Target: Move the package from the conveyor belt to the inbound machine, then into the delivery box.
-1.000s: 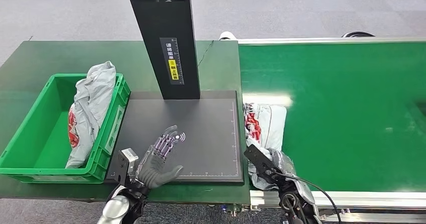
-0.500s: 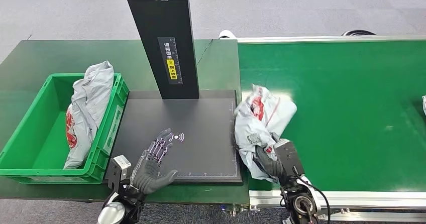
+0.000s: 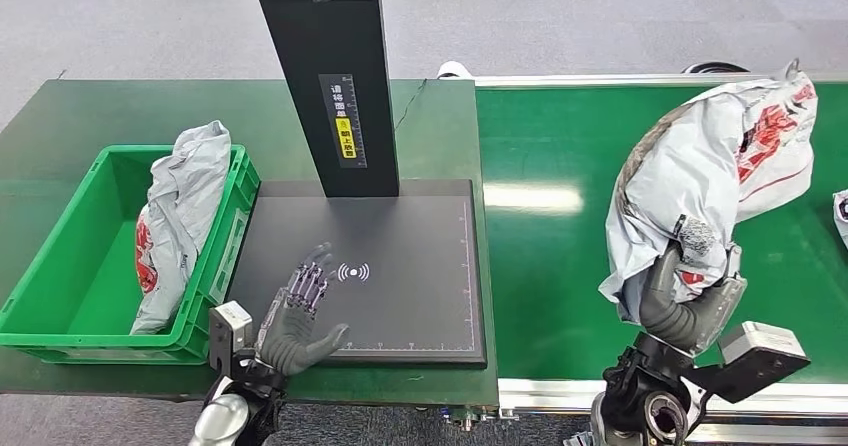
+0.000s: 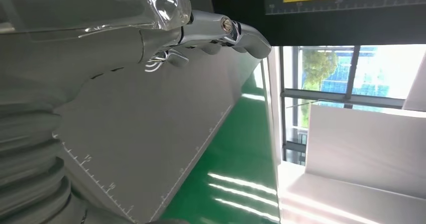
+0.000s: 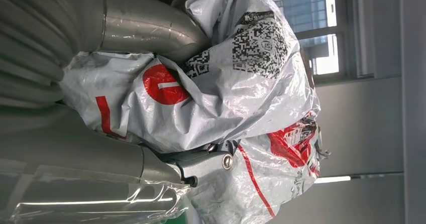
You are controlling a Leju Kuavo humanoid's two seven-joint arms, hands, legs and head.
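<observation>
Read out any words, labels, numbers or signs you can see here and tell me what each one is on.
Black column: a white and yellow label with Chinese characters, too small to read.
Scanner plate: a white wireless-wave sign, no words; ruler numbers along its edge, too small to read.
Package in the right hand: QR codes and red print, no readable words.

"What is under the left hand (image 3: 297, 321)?"

"A dark green table (image 3: 100, 116). A flat black scanner plate (image 3: 400, 256) lies on it, right below the hand, with a black post (image 3: 325, 66) standing at its far side."

"What else is on the table?"

"A green box (image 3: 70, 296), just beside the hand, on its outer side."

"And under the right hand (image 3: 685, 301)?"

"A long green belt (image 3: 560, 246)."
</observation>
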